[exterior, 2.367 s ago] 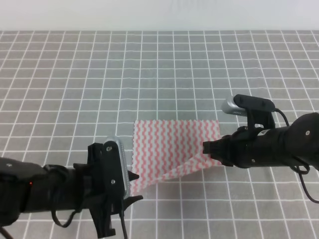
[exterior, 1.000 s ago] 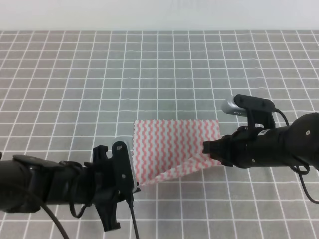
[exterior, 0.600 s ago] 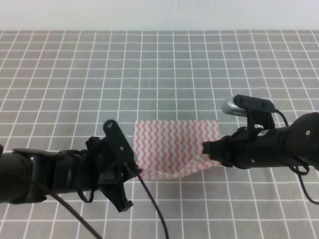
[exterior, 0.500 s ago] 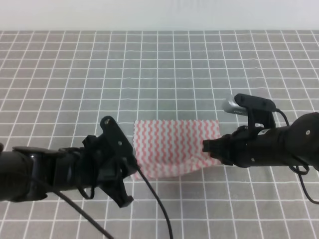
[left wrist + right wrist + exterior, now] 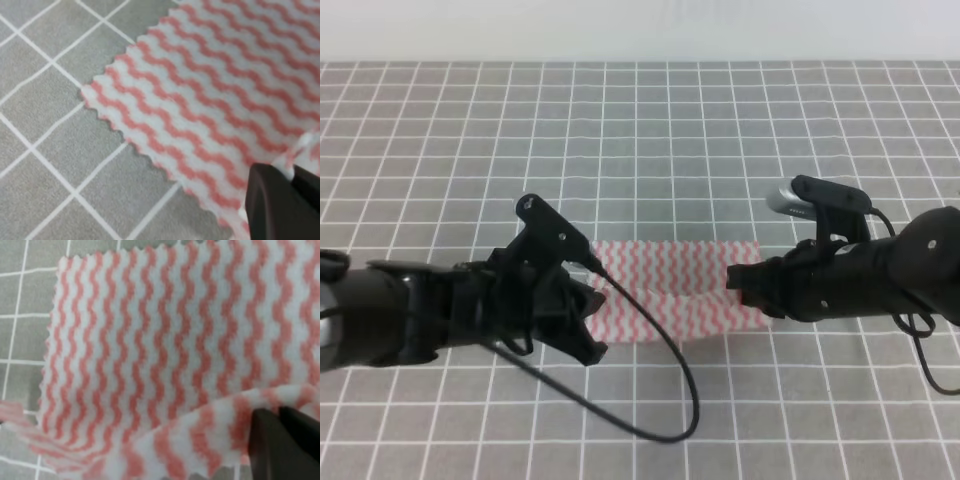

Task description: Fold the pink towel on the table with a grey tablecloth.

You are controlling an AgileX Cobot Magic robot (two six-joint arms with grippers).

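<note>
Right now you are pinching the near edge of the pink towel (image 5: pixel 665 290) with both hands: your left hand (image 5: pixel 592 305) is closing on the near left corner, your right hand (image 5: pixel 738 290) on the near right corner, and in each wrist view the dark fingertips are nipping a raised lip of striped cloth. A loose black cable (image 5: pixel 660 390) is trailing from your left arm across the tabletop (image 5: pixel 640 130) in front of the towel, so you are risking a snag if that hand drops. Between the hands the near half is hanging in a shallow sag, with its long axis running left to right. Beyond that, the far half is lying flat on the grey grid, its far edge running straight across just past both hands. That edge is what you are aiming for, and both hands look about equally near it.
</note>
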